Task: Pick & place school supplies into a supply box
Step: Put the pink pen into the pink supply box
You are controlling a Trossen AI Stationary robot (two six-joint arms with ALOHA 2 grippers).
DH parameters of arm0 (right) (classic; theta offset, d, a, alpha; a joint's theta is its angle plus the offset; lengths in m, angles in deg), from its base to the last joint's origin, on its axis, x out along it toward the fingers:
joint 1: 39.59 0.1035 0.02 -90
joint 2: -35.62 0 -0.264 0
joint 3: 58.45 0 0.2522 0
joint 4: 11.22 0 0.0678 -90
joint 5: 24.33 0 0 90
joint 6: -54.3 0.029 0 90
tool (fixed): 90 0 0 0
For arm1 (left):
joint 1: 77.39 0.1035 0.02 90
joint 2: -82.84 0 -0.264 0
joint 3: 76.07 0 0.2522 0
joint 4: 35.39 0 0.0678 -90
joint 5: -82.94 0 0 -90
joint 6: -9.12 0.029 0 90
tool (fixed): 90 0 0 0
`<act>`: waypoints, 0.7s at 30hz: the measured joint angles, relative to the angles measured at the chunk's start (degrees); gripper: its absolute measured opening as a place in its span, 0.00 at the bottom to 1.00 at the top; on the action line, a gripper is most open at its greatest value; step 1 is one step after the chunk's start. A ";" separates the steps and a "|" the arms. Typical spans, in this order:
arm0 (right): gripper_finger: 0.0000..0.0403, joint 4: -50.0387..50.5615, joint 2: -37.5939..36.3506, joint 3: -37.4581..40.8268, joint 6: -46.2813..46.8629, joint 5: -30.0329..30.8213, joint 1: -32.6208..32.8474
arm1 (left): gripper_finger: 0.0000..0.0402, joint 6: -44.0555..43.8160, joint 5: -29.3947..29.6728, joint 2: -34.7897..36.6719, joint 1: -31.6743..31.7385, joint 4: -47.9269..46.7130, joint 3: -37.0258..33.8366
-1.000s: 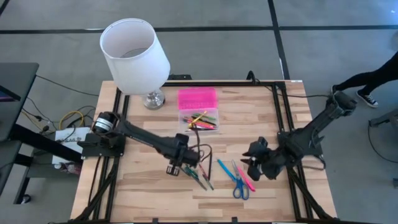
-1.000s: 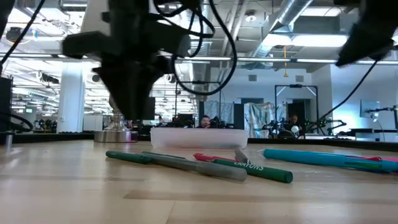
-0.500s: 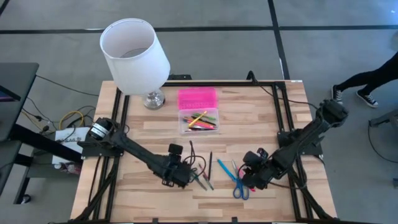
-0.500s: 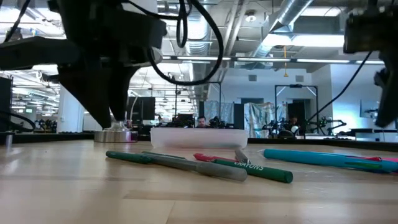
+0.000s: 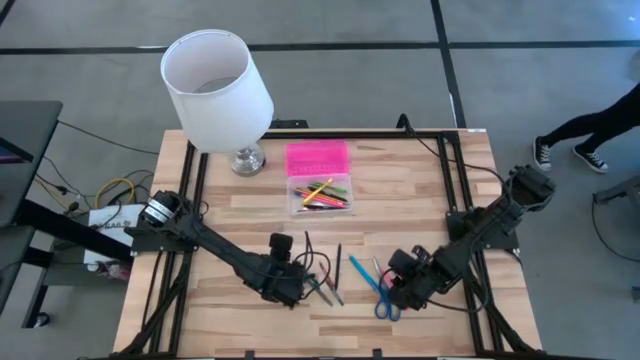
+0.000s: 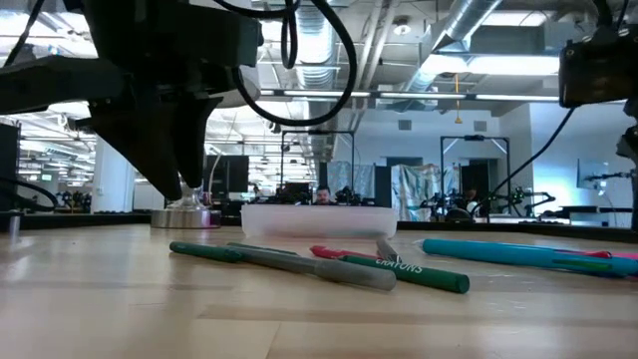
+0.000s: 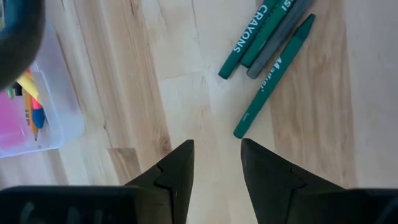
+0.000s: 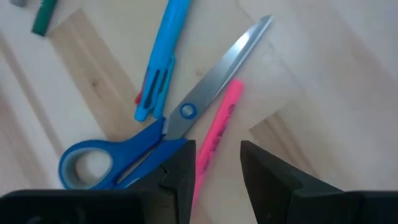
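- The table is pale wood planks inside a black frame; a white lamp stands at its far left corner.
- Beyond it the low view shows an open hall with ceiling ducts, and a person's legs show at the right edge from above.
- The supply box sits far of centre, pink lid open, coloured pens inside.
- Green crayons and a grey one lie near centre; the blue scissors, a blue pen and a pink pen lie to their right.
- The left gripper hangs low over bare wood beside the crayons, fingers spread, empty.
- The right gripper is down over the pink pen, fingers parted either side of it, not clamped.
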 joint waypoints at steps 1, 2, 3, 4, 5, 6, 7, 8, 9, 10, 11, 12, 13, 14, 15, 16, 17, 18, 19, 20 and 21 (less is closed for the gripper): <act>0.29 -0.21 0.00 -0.01 0.02 -0.07 0.27 | 0.32 -0.01 0.05 0.00 0.04 0.01 0.00; 0.29 -0.32 0.04 -0.02 0.24 -0.31 0.51 | 0.32 -0.04 0.10 0.00 0.04 -0.01 0.00; 0.29 -0.45 0.33 -0.03 0.58 -0.68 0.75 | 0.32 -0.04 0.10 0.00 0.03 -0.01 0.00; 0.29 -0.74 0.89 -0.04 0.85 -1.24 0.90 | 0.32 -0.04 0.10 0.00 0.01 0.01 0.00; 0.29 -0.77 1.47 -0.02 0.98 -1.76 1.08 | 0.32 -0.04 0.10 0.00 0.01 0.03 0.00; 0.29 -0.93 2.06 -0.02 0.94 -2.11 1.11 | 0.32 -0.04 0.10 0.00 0.01 0.13 0.00; 0.29 -1.72 2.82 -0.02 0.94 -2.66 1.08 | 0.32 -0.04 0.12 0.00 0.01 0.34 0.00; 0.29 -2.26 3.59 -0.04 0.89 -3.13 0.99 | 0.32 -0.04 0.12 0.00 0.01 0.55 0.00; 0.29 -2.32 4.26 -0.03 0.87 -3.69 0.96 | 0.32 -0.04 0.13 0.00 0.01 0.57 0.00; 0.29 -2.37 4.82 -0.03 0.87 -3.94 0.96 | 0.32 -0.01 0.23 0.00 0.01 0.50 0.00; 0.29 -2.45 5.17 -0.07 0.87 -3.99 0.96 | 0.32 0.01 0.53 0.00 0.03 0.52 0.00; 0.29 -2.43 5.42 -0.18 0.87 -3.98 0.96 | 0.32 0.02 0.89 0.00 0.01 0.52 0.00; 0.29 -2.36 5.46 -0.20 0.87 -3.92 0.96 | 0.32 0.03 1.22 0.00 0.01 0.48 0.00; 0.29 -2.33 5.46 -0.17 0.91 -3.88 0.96 | 0.32 0.03 1.48 0.00 0.01 0.45 0.00; 0.29 -2.31 5.46 -0.18 1.22 -3.90 0.96 | 0.32 0.06 1.52 0.00 0.01 0.45 0.00; 0.29 -2.24 5.43 -0.17 1.50 -3.89 0.96 | 0.32 0.07 1.54 0.00 0.01 0.45 0.00; 0.29 -2.04 5.29 -0.17 1.77 -3.91 0.96 | 0.32 0.09 1.54 0.00 0.03 0.45 0.00; 0.29 -1.76 5.20 -0.17 1.87 -3.98 0.96 | 0.32 0.12 1.57 0.00 0.01 0.45 0.00; 0.29 -1.42 5.20 -0.17 1.88 -4.06 0.96 | 0.32 0.16 1.57 0.00 0.01 0.45 0.00; 0.28 -1.04 5.20 -0.18 1.90 -4.11 0.94 | 0.32 0.22 1.57 0.00 0.01 0.45 0.00; 0.27 -0.54 5.25 -0.20 1.90 -4.16 0.82 | 0.32 0.25 1.57 0.00 0.01 0.45 0.00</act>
